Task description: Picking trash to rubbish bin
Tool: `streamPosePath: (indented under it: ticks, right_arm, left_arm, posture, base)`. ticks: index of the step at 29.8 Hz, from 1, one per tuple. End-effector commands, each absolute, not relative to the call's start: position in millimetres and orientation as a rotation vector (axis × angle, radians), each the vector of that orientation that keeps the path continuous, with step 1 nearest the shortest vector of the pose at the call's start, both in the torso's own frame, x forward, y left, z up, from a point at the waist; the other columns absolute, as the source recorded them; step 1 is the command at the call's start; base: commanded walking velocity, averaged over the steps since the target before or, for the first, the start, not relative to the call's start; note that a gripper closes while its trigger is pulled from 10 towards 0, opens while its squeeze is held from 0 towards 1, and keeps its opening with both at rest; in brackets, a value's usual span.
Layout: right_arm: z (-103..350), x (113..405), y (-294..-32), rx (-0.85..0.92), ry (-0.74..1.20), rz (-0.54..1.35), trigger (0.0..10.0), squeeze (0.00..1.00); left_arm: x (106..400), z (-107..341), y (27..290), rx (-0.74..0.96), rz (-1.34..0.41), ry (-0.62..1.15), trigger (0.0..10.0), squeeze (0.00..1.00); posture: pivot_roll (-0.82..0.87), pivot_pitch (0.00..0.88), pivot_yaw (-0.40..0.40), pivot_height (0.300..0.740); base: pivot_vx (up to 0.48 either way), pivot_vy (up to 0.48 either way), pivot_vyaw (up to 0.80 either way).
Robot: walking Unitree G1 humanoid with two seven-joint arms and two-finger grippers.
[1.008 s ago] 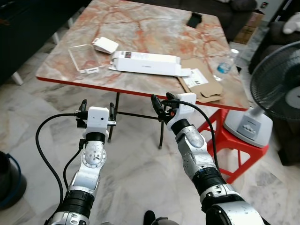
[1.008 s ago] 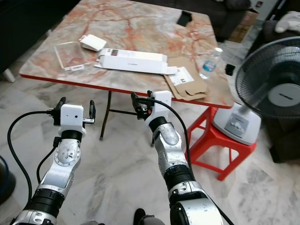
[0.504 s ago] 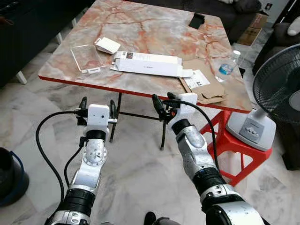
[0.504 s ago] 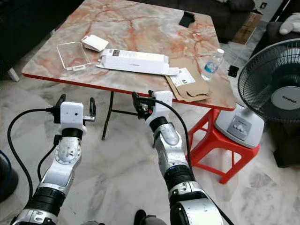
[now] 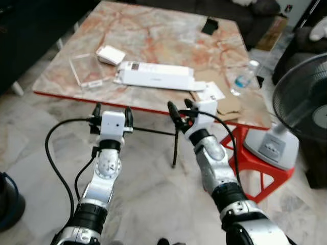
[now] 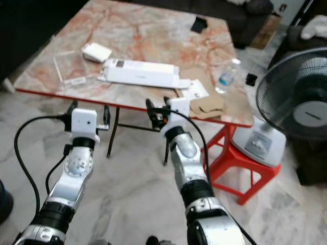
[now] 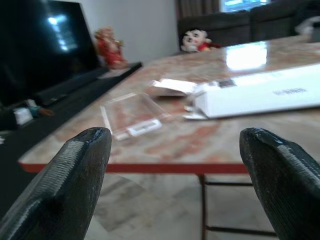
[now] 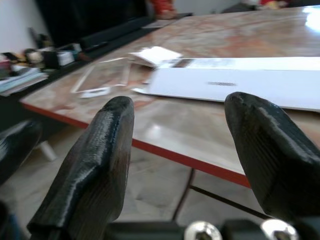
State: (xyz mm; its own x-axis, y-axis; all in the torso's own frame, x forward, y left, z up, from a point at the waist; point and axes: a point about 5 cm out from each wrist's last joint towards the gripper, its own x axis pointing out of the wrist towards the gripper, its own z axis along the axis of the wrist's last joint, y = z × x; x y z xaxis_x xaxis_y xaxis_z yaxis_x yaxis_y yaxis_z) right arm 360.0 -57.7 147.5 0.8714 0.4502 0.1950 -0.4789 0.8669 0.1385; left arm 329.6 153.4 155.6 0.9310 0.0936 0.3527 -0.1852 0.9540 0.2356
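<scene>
Closer now to the marble table (image 5: 168, 41), both end effectors, left (image 5: 112, 112) and right (image 5: 179, 107), hover open, empty

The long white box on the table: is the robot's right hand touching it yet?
Apart. In the right wrist view, the open right hand is short of the table's red edge, while the long white box lies farther back on the tabletop.

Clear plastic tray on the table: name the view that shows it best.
Left eye view: the clear plastic tray lies whole, seen from above. Right eye view matches it. Left wrist view gives a low, blurred side look; right wrist view a small, blurred one.
</scene>
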Motion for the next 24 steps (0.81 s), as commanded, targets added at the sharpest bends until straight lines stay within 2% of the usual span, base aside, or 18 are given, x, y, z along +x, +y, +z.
streamPosePath:
  ticks: [1,24]
  right_arm:
    - [148.6,361.4,-71.0,0.176,-0.177,0.451,10.0,0.00]
    - [150.5,360.5,-70.1,0.168,-0.192,0.462,10.0,0.00]
  left_arm:
    - [329.3,155.9,142.3,0.249,0.117,-0.354,10.0,0.00]
    - [330.7,160.2,141.8,0.242,0.119,-0.369,10.0,0.00]
  posture:
    - [0.07,0.150,-0.126,0.740]
    - [0.06,0.137,-0.127,0.740]
  base:
    - [0.255,0.000,0.00]
    - [0.256,0.000,0.00]
